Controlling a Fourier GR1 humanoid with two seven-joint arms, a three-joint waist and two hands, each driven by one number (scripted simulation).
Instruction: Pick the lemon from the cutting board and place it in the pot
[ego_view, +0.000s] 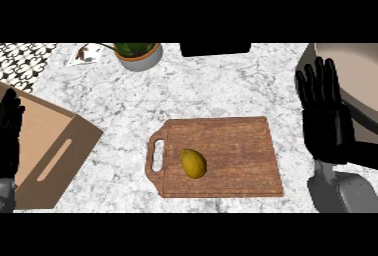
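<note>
The lemon (193, 163) is seen lying on the board (236, 145), at its 8 o'clock side, not yet picked up. The right hand (325, 112), at 3 o'clock, is held open with nothing in it, and the left hand (10, 130), at 9 o'clock, is resting open. The lemon must be reached and grabbed next, it is judged; no pot can be clearly made out.

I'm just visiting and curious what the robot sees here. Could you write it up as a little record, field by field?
lemon: lying on the left part of the cutting board, not held
cutting board: wooden, flat on the marble counter, handle slot to the left
left hand: open, fingers up, at the view's left edge, over a brown box
right hand: open, fingers up, right of the board, touching nothing
potted plant: at the counter's far side
pot: cannot tell; only a pale curved shape shows at the upper right
task progress: lemon not yet picked up
</note>
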